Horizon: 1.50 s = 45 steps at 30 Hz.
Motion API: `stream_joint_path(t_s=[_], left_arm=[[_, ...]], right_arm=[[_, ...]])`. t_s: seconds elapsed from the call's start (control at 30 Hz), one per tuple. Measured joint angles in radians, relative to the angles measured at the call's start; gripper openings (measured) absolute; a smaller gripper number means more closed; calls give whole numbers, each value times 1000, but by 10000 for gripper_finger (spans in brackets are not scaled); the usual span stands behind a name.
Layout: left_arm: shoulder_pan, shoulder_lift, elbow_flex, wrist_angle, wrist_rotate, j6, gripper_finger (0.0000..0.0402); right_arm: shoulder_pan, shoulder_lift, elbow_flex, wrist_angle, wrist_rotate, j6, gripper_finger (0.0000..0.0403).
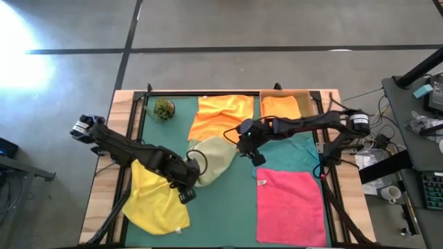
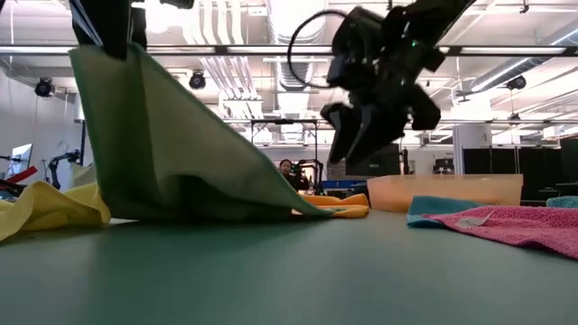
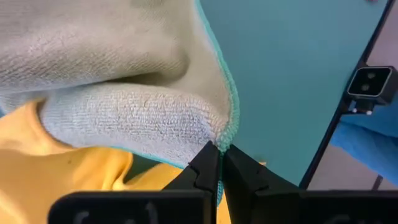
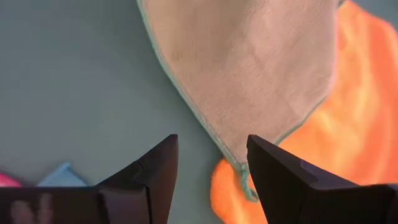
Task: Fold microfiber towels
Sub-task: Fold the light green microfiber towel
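Note:
The olive green towel (image 1: 216, 160) slopes down from my left gripper (image 2: 113, 27), which is shut on it at the table's near left. Its far corner (image 4: 239, 163) lies on the edge of an orange towel (image 1: 221, 114). My right gripper (image 1: 253, 156) hangs open above that corner without touching it. A yellow towel (image 1: 156, 200) lies crumpled under my left arm. The pink towel (image 1: 291, 207) and the teal towel (image 1: 299, 155) lie flat on the right. A second orange towel (image 1: 280, 107) sits in the tray. My left gripper (image 3: 220, 158) pinches the olive towel's teal-hemmed edge (image 3: 226, 132) between its two fingertips, at or near a corner. The fingers come steeply from above. That end is lifted high, and the cloth slopes down to its far part (image 2: 298, 209), which rests on the mat and an orange towel.
A tan tray (image 1: 308, 100) stands at the far right corner and a small green plant ball (image 1: 164, 109) at the far left. Bare green mat (image 1: 221, 214) lies between the yellow and pink towels. People and equipment show in the room beyond the table.

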Motion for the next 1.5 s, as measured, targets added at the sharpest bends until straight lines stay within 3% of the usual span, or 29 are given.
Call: stream_joint_path(t_s=[0.67, 0.97, 1.1, 1.33, 1.5], left_arm=[[1, -47, 38, -140, 21, 1, 0], [1, -50, 38, -172, 22, 0, 0], [1, -50, 38, -182, 25, 1, 0], [1, -51, 38, -185, 26, 1, 0], [1, -51, 38, -184, 26, 2, 0]], right_arm=[[9, 190, 13, 128, 14, -42, 182], [11, 237, 14, 191, 95, -42, 180], [12, 232, 14, 191, 106, -22, 146], [10, 230, 14, 190, 128, -1, 21], [11, 196, 13, 147, 125, 72, 10]])
